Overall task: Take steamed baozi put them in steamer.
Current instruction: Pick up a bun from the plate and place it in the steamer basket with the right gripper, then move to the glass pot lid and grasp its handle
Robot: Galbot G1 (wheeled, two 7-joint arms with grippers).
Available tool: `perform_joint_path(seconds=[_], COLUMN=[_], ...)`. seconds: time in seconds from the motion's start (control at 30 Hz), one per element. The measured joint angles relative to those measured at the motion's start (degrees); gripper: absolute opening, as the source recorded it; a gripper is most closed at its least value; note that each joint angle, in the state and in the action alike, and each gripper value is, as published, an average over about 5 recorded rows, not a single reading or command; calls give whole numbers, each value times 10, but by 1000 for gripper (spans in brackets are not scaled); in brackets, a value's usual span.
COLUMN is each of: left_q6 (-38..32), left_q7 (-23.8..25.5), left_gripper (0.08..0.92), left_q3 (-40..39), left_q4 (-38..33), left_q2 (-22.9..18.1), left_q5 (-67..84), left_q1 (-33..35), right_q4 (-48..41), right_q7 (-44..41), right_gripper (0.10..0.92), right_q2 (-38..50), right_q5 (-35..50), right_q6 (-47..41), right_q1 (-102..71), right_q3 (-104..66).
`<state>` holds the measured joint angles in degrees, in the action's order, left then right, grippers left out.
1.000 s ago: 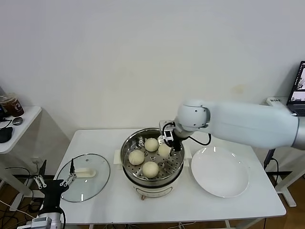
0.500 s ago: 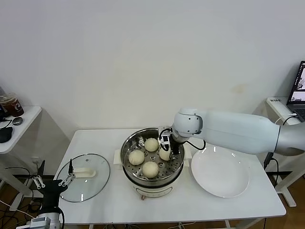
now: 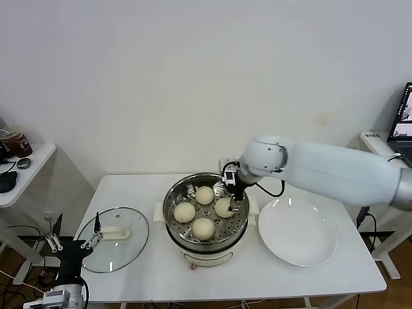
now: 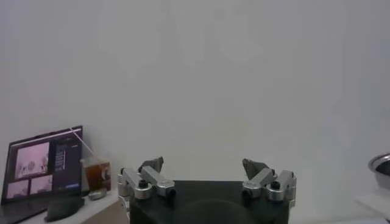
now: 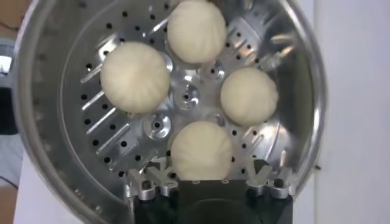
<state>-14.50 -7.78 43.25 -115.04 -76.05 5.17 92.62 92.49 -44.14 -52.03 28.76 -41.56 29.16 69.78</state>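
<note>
All four buns sit on the perforated tray inside the steamer (image 3: 206, 212): one at the back (image 3: 205, 195), one on the left (image 3: 184, 212), one at the front (image 3: 203, 228), and one on the right (image 3: 224, 207), directly beneath the right gripper (image 3: 235, 205). In the right wrist view that gripper (image 5: 209, 175) has its fingers spread wide to either side of the nearest bun (image 5: 202, 150); they flank it, apparently without pressing it, so it looks let go and resting on the tray. The plate (image 3: 297, 232) to the right of the steamer holds nothing, which suggests the loading is essentially done. The main risk now is on the way out: if the soft dough clings to a fingertip, a quick lift could drag the bun up, tip it against its neighbours or roll it toward the wall. A sideways pull instead of a straight rise could also catch the steamer's rim (image 3: 243, 193) and jolt the pot on its white base. The buns lie close together around the tray's centre, so any nudge would likely pass from one to another. The left gripper (image 3: 72, 243) is raised well above the table's front-left edge, near the glass lid (image 3: 112, 239), its fingers apart and empty in the left wrist view (image 4: 208, 178).
</note>
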Motion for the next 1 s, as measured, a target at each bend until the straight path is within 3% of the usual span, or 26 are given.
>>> perform_joint_path(seconds=[0.27, 0.53, 0.7, 1.0], left_q6=[-3, -5, -7, -13], left_q7=[5, 6, 8, -6], left_gripper=[823, 823, 823, 823], left_q3=[-9, -19, -26, -33], left_q4=[0, -2, -5, -12], left_q2=[0, -6, -8, -5], left_q5=[15, 20, 20, -17], left_q1=[-4, -4, 1, 10], right_q4=[80, 120, 122, 118], right_q7=[135, 276, 314, 302], right_gripper=[823, 823, 823, 823], right_q2=[106, 166, 126, -42], right_q5=[39, 12, -53, -157], right_q6=[27, 153, 268, 467], right_q1=[-91, -361, -552, -874], right_q3=[-117, -381, -571, -864])
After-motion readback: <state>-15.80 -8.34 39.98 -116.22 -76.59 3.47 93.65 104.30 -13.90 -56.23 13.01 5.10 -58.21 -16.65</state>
